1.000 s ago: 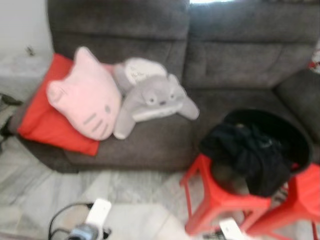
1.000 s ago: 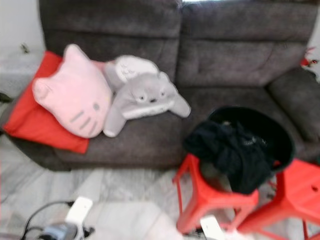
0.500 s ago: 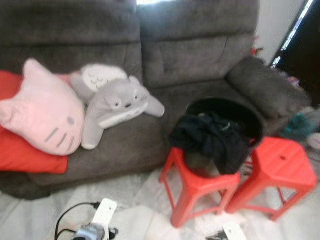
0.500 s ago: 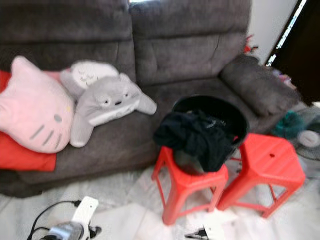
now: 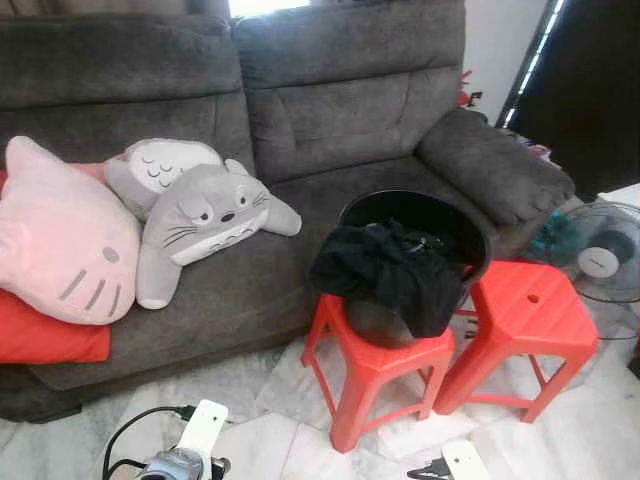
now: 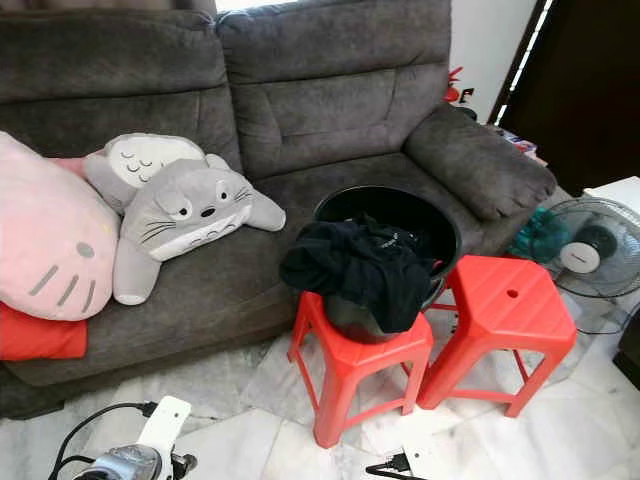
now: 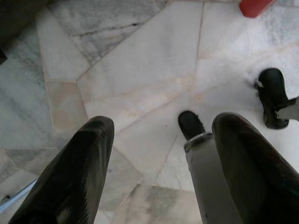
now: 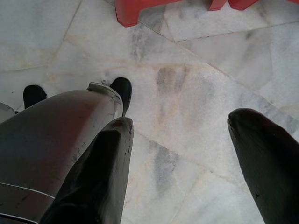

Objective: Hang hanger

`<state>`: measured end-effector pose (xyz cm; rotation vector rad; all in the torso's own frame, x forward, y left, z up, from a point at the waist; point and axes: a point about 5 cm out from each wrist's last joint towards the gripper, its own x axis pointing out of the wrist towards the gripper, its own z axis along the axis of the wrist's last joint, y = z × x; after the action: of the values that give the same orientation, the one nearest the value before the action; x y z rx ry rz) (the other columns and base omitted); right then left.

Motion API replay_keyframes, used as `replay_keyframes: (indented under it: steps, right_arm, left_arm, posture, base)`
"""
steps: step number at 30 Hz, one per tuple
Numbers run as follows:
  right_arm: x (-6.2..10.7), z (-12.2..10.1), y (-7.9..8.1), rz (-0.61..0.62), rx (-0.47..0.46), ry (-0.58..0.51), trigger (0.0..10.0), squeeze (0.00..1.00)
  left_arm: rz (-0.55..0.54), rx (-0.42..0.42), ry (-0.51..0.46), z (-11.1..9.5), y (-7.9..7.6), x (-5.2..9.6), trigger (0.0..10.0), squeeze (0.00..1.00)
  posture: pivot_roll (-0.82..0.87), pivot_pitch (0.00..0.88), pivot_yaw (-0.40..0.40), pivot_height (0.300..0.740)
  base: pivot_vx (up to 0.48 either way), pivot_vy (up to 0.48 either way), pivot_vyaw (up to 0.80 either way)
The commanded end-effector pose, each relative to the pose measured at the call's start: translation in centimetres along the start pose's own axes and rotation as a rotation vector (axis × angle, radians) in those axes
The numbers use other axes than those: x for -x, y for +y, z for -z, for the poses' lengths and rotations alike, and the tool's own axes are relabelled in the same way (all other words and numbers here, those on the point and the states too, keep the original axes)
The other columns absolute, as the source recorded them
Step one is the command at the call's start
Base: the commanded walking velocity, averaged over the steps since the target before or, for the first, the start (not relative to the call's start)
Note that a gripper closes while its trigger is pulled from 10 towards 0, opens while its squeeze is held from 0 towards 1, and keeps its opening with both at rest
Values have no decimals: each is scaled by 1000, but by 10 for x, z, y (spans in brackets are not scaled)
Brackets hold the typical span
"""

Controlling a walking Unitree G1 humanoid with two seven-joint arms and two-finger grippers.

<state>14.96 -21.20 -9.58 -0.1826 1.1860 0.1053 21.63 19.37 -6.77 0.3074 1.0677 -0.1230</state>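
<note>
A black basin (image 5: pixel 452 222) stands on a red stool (image 5: pixel 380 365) in front of the grey sofa (image 5: pixel 350 110). A heap of black clothing (image 5: pixel 385 275) spills over the basin's near rim. Both arms hang low. In the left wrist view my left gripper (image 7: pixel 163 123) is open over the marble floor with nothing between its fingers. In the right wrist view my right gripper (image 8: pixel 182 121) is open too, above the floor near a red stool leg (image 8: pixel 135 9). The left wrist (image 5: pixel 180 460) with its cable sits at the bottom edge of the eye view.
A second red stool (image 5: pixel 525 315) stands right of the first. A floor fan (image 5: pixel 600 260) sits at the far right beside a dark doorway (image 5: pixel 590 80). A grey plush (image 5: pixel 205 215), a pink cushion (image 5: pixel 60 250) and a red cushion (image 5: pixel 40 340) lie on the sofa.
The camera has swung to the right and the blur has cleared. The fan and the doorway have come into view. The objects themselves have not moved.
</note>
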Motion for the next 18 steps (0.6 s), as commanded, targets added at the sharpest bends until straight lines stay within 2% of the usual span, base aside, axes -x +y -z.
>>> replay_keyframes:
  steps: [1, 3, 4, 5, 9, 12, 13, 18]
  right_arm:
    - [0, -1, -1, 7, -5, -8, 10000, 0]
    - [0, -2, 0, 7, -4, -11, 10000, 0]
    - [0, -2, 0, 5, -9, -18, 10000, 0]
    - [0, -2, 0, 5, -9, -18, 10000, 0]
    - [0, -3, 1, -1, -8, -23, 10000, 0]
    - [0, -2, 0, 0, 2, -19, 10000, 0]
    - [0, -2, 0, 1, 0, -19, 10000, 0]
    - [0, -2, 0, 6, -17, -22, 10000, 0]
  left_arm:
    - [-20, 21, -11, 1, 1, 0, 10000, 0]
    - [-32, 56, -17, 1, 2, 0, 10000, 0]
    - [-47, 109, -17, 3, 2, 0, 10000, 0]
    - [-47, 109, -17, 3, 2, 0, 10000, 0]
    - [-163, 202, -4, 6, 7, 1, 10000, 0]
    - [-208, 230, -11, 7, 8, 1, 10000, 0]
    - [-205, 250, -22, 7, 7, 1, 10000, 0]
    - [-163, 247, -65, 4, 5, 1, 10000, 0]
  posture:
    - [-97, 0, -46, 740]
    - [-97, 0, -47, 740]
    - [-96, 0, -48, 740]
    - [-96, 0, -48, 740]
    - [-90, 0, -54, 740]
    - [-88, 0, -53, 740]
    - [-88, 0, -53, 740]
    - [-93, 0, -49, 740]
  base:
    - [0, 0, 0]
    - [0, 0, 0]
    - [0, 0, 0]
    - [0, 0, 0]
    - [0, 0, 0]
    - [0, 0, 0]
    - [0, 0, 0]
    - [0, 0, 0]
